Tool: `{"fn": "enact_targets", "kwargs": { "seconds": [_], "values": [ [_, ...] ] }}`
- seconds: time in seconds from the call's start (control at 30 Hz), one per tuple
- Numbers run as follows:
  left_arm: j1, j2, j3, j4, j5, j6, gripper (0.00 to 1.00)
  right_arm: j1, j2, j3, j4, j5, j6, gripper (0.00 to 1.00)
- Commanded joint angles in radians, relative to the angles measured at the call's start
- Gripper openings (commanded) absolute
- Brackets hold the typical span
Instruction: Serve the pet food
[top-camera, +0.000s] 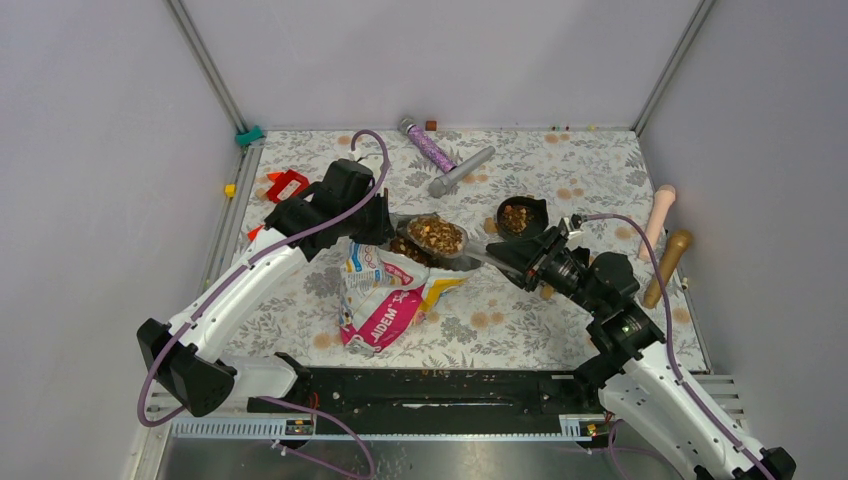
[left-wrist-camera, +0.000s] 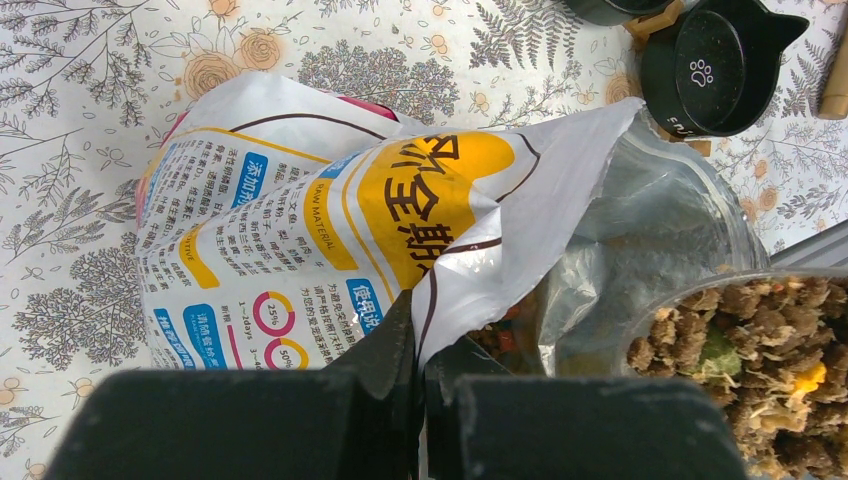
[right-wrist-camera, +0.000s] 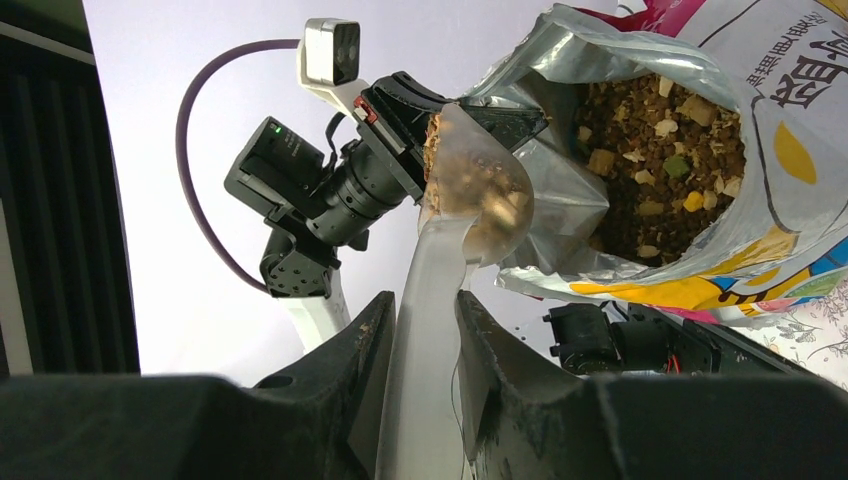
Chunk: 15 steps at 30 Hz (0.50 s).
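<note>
Right wrist: right hand (right-wrist-camera: 425, 312) grips the heaped scoop (right-wrist-camera: 440, 250); any tilt could spill pet food (right-wrist-camera: 650, 170). Left hand (left-wrist-camera: 422, 345) (pinching the bag (left-wrist-camera: 300, 200)) might slip.

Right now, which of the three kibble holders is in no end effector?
The black bowl: it sits ungripped on the mat, while the left end effector pinches the bag and the right end effector grips the scoop.
</note>
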Motion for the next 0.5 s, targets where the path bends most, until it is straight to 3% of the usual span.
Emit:
{"fn": "enact_targets", "kwargs": {
  "seconds": [0.0, 0.47],
  "values": [
    [-0.012, -0.015, 0.023, -0.005, 0.001, -0.004, 0.0, -0.013, -0.018, 0.011, 0.072, 0.014, 0.024, 0.0],
    [-0.012, -0.01, 0.022, -0.004, -0.006, -0.006, 0.0, -0.057, 0.011, 0.017, 0.134, 0.031, 0.041, 0.0]
  ]
}}
